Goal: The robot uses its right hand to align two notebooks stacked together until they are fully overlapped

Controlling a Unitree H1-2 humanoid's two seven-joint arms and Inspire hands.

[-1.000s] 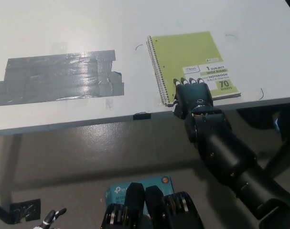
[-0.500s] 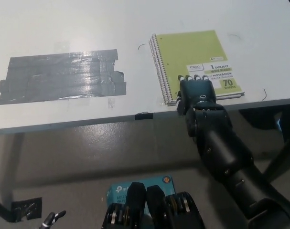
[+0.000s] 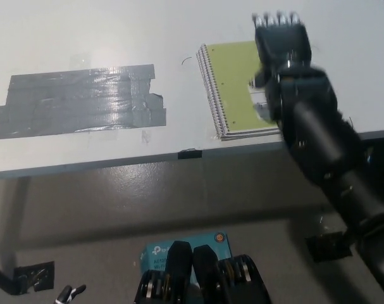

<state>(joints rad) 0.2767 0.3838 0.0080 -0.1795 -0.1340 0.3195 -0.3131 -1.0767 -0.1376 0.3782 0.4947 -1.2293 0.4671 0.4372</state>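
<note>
Partly legible text on the blue box below the table

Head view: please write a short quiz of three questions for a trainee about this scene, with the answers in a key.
1. True or false: the black right hand is over the far part of the green notebooks.
2. What lies on the white table to the left of the notebooks?
A. a patch of grey tape
B. a red cup
C. a pair of scissors
3. Fill in: the notebooks' spiral binding runs along their ____ edge in the picture.

Key
1. True.
2. A, the grey tape.
3. Left. The white left hand shows only as a small part at the bottom left, below the table.
</note>
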